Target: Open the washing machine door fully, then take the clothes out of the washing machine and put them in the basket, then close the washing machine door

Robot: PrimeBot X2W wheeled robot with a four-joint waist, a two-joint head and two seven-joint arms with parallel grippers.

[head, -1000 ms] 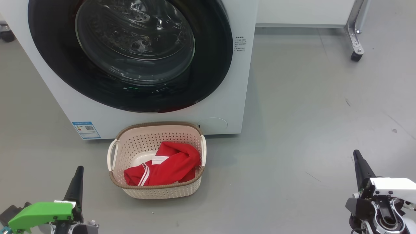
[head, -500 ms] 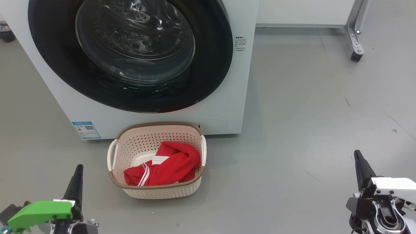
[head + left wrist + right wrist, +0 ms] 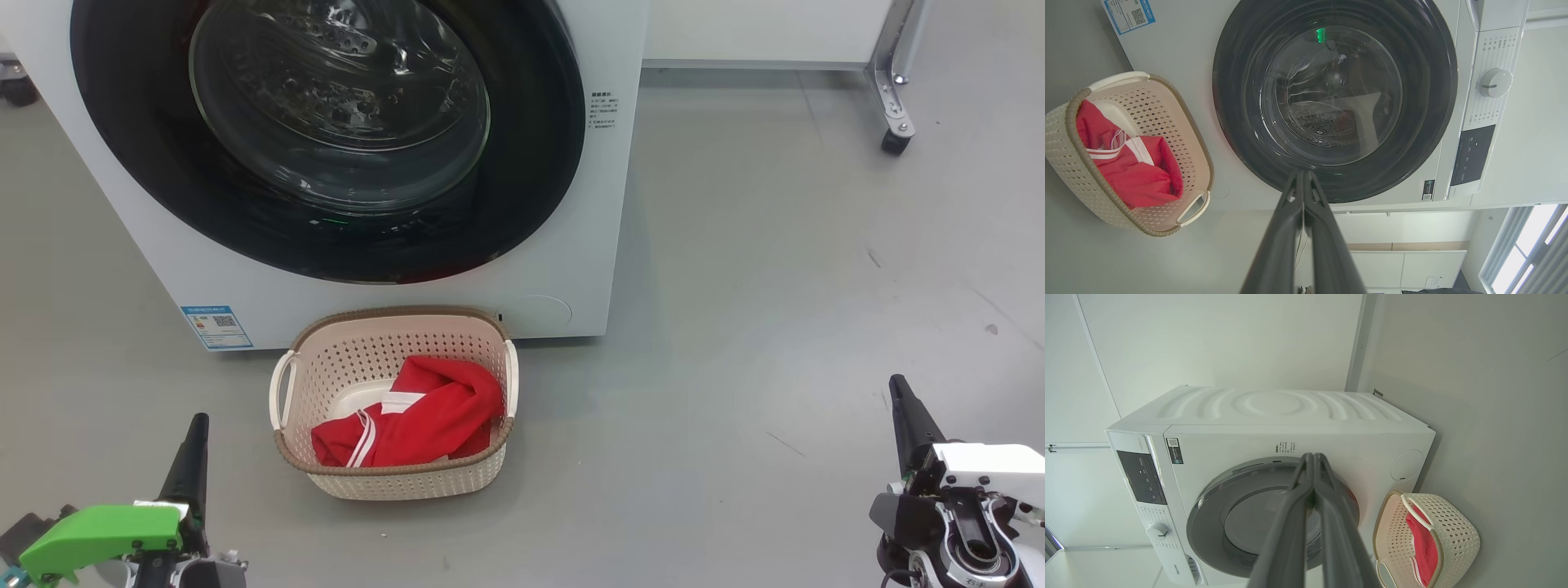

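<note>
The white washing machine [image 3: 588, 204] fills the upper left of the head view. Its door [image 3: 522, 163], black-rimmed with a clear glass bowl, lies flat against the front, closed. In front of it on the floor stands the cream basket [image 3: 343, 359] with the red clothes [image 3: 424, 420] inside. My left gripper [image 3: 196, 425] is low at the left, shut and empty, well short of the basket. My right gripper [image 3: 898, 384] is low at the right, shut and empty too. The left wrist view shows the door [image 3: 1241, 134], the basket [image 3: 1069, 163] and the clothes [image 3: 1139, 171] beyond the shut left gripper [image 3: 1302, 173].
Grey floor spreads to the right of the machine. A metal leg on a caster [image 3: 896, 140] stands at the upper right. A white wall panel [image 3: 759, 33] runs behind. The machine's control panel and dial [image 3: 1494, 83] show in the left wrist view.
The right gripper has not moved in the head view. Everything else stands as before.
</note>
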